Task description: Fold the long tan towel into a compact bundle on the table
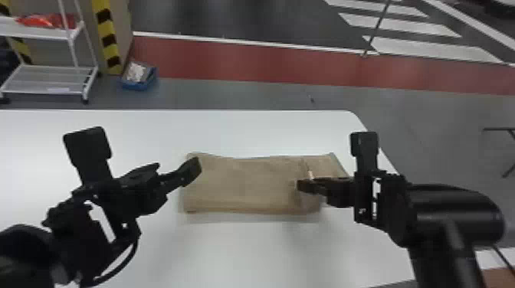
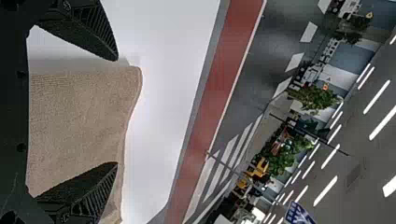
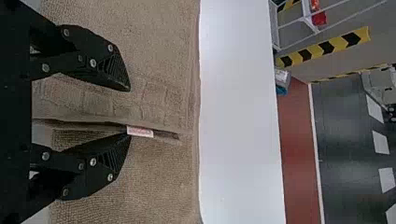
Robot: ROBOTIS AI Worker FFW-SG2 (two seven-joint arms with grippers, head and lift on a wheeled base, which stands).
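The tan towel [image 1: 249,184] lies folded flat on the white table, a layer's edge with a small white tag crossing it near its right end. My left gripper [image 1: 147,153] stands open at the towel's left end. In the left wrist view the left gripper [image 2: 116,112] has its fingers apart, with towel [image 2: 84,116] between and below them. My right gripper [image 1: 331,161] is over the towel's right end. The right wrist view shows the right gripper [image 3: 130,112] open, the layer's edge and the tag [image 3: 140,131] between its fingers, close to one fingertip.
The white table [image 1: 230,130] extends around the towel, its right edge just past my right gripper. Beyond the table are a white wheeled rack [image 1: 50,69] and a blue bin [image 1: 138,76] on the floor.
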